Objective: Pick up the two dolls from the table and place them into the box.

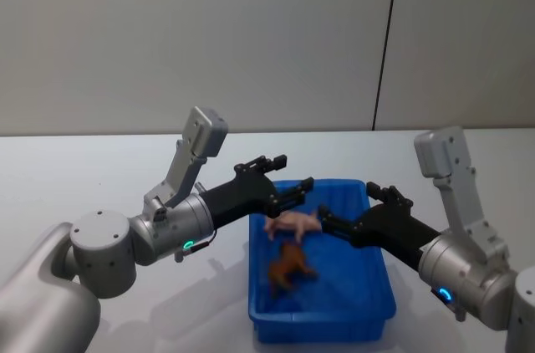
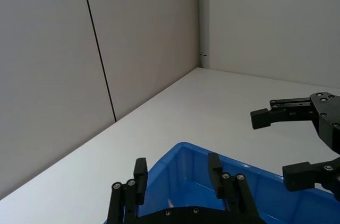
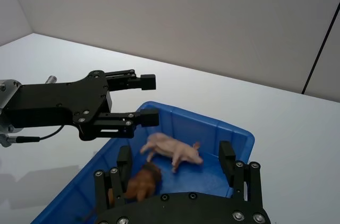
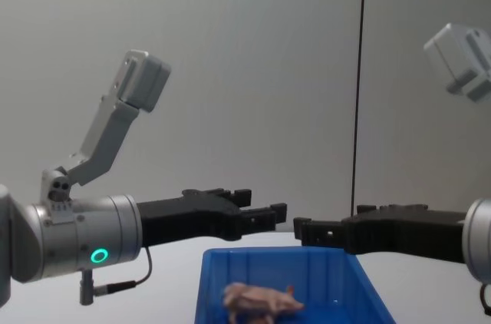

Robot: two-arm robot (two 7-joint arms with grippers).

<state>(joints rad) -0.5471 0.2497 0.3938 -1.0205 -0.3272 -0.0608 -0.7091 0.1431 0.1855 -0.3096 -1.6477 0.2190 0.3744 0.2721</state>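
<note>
now both dolls, pink pig (image 1: 292, 222) and brown one (image 1: 288, 265), inside box (image 1: 322, 319).

The blue box (image 4: 230, 282) is seen from the side at the bottom of the chest view, with the pink pig doll (image 4: 261, 299) blurred on its floor. Above the box, the left gripper (image 4: 265, 212) and the right gripper (image 4: 307, 230) are held level, tips pointed toward each other and just apart. The left fingers (image 4: 244, 195) are spread open.

Both grippers crowd above the box (image 1: 368, 318).
</note>
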